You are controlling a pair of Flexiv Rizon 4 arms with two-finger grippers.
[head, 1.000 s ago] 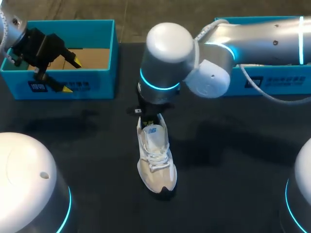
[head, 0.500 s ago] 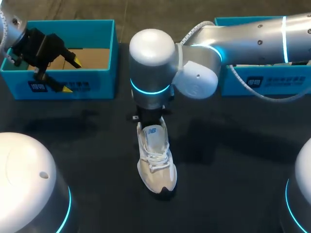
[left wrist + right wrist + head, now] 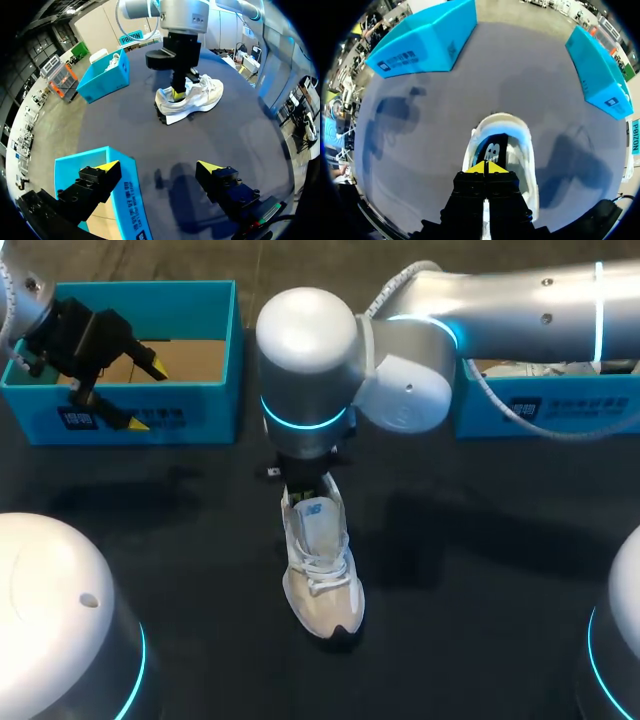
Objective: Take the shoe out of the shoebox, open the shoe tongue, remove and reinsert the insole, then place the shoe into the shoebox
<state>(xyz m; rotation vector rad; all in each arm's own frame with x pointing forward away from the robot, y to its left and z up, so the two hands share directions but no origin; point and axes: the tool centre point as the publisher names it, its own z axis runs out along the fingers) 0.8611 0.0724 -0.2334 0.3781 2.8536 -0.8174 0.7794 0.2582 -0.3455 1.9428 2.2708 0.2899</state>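
A white mesh lace-up trainer point(image 3: 322, 570) is entered at its heel opening by the right gripper point(image 3: 485, 168), yellow tips pressed together, seemingly to press down the dark insole point(image 3: 492, 149); the left gripper point(image 3: 157, 166) is parked wide open and empty.

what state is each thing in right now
white lace-up sneaker: upright on the black table, outside both boxes
right claw: shut, tips at the sneaker's opening
left claw: open, empty
left blue cardboard shoebox: lidless, no shoe seen inside
right blue cardboard shoebox: lidless, second white shoe inside
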